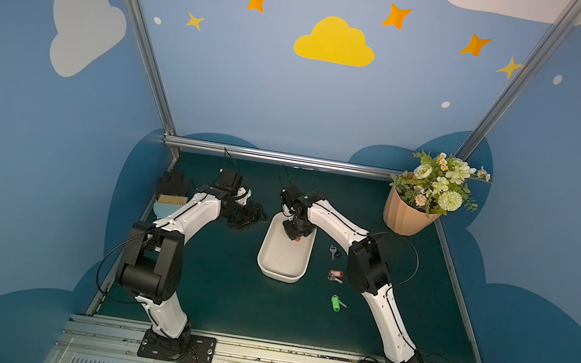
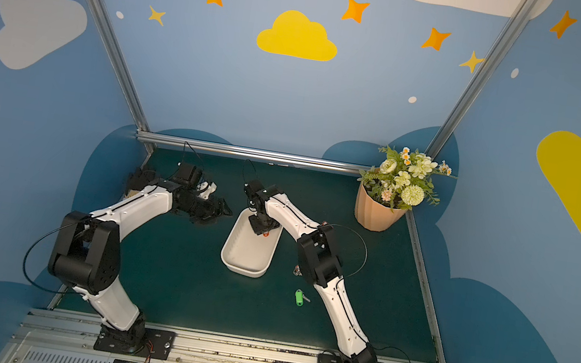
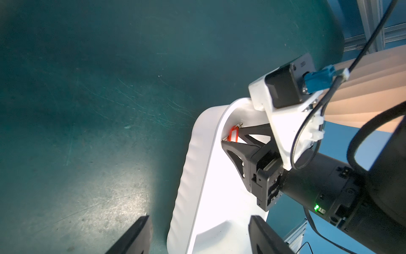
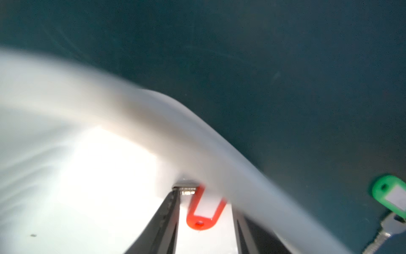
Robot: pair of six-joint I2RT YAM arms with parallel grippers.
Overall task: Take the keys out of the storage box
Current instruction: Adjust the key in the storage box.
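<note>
The white storage box point(image 1: 280, 275) point(image 2: 244, 269) lies mid-table in both top views. My right gripper point(image 1: 295, 236) point(image 4: 206, 222) reaches down into its far end. It is open, one finger on each side of an orange-tagged key point(image 4: 205, 212) point(image 3: 233, 134) that lies against the box wall point(image 4: 197, 136), with gaps on both sides. My left gripper point(image 1: 256, 217) point(image 3: 202, 238) hovers open and empty over the mat, just left of the box. Three keys lie on the mat right of the box: black-tagged point(image 1: 333, 252), red-tagged point(image 1: 335, 275), green-tagged point(image 1: 336, 303) point(image 2: 299, 297) point(image 4: 388, 195).
A ribbed peach flower pot point(image 1: 406, 217) stands in the back right corner. A brush with a pale blue handle point(image 1: 170, 199) lies at the back left beside the left arm. Aluminium rails point(image 1: 284, 157) frame the green mat point(image 1: 218, 288).
</note>
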